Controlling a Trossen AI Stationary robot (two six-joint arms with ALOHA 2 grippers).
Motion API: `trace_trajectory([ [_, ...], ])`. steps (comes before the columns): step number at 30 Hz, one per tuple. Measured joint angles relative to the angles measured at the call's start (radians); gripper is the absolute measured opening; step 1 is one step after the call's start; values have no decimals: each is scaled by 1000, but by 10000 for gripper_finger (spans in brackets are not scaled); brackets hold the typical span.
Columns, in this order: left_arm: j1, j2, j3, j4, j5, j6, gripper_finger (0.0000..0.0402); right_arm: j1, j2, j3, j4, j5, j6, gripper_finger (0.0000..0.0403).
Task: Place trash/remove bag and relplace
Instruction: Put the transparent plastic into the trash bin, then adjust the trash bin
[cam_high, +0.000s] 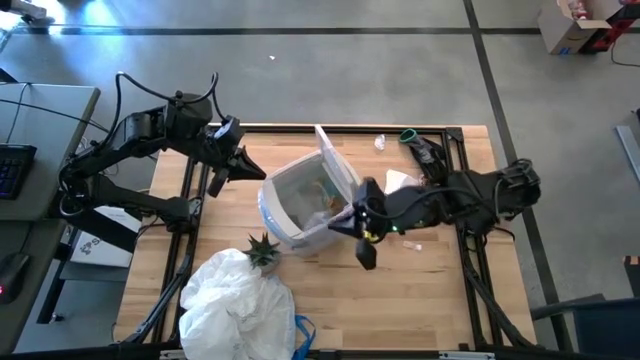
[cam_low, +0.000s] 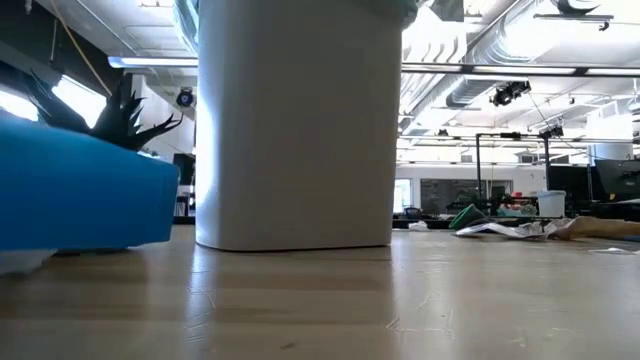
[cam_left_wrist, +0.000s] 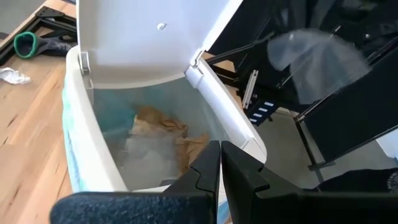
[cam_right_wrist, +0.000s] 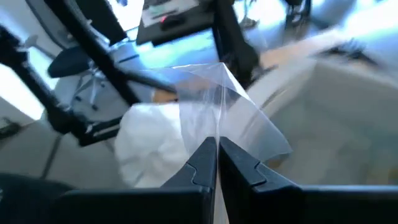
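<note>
Both grippers had their fingers together: the right gripper (cam_right_wrist: 216, 155) was clamped on a clear wrapper (cam_right_wrist: 227, 109), while the left gripper (cam_left_wrist: 220, 163) held nothing. From the right gripper, the open bin (cam_high: 300, 200) lay just beside and toward the left arm, so the right arm was nearer for the drop. Brown paper (cam_left_wrist: 163, 127) already lay inside the blue bag (cam_left_wrist: 69, 158), below the left gripper.

dark jointed arms, looping black cables
</note>
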Motion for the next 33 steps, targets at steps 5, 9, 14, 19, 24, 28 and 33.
trace_trajectory([
  [5, 0, 0, 0, 0, 0, 7, 0, -61, 123, 210, -132, 50, -90, 0],
  [9, 0, 0, 0, 0, 0, 7, 0, -92, 195, 305, -170, 70, -140, 0],
  [14, -1, 0, 0, -2, 0, 7, 0, -99, 186, 269, -191, 128, -156, 0],
  [19, -2, 0, 0, -6, 0, 6, 0, -99, 183, 281, -312, 231, -124, 4],
  [24, -2, 0, 0, -5, 0, 6, 0, -99, 182, 282, -403, 275, -82, 33],
  [28, -3, 0, 0, -5, 0, 6, 0, -99, 182, 282, -411, 282, -61, 70],
  [33, -3, 0, 0, -4, 0, 6, 0, -101, 182, 282, -416, 309, -61, 107],
])
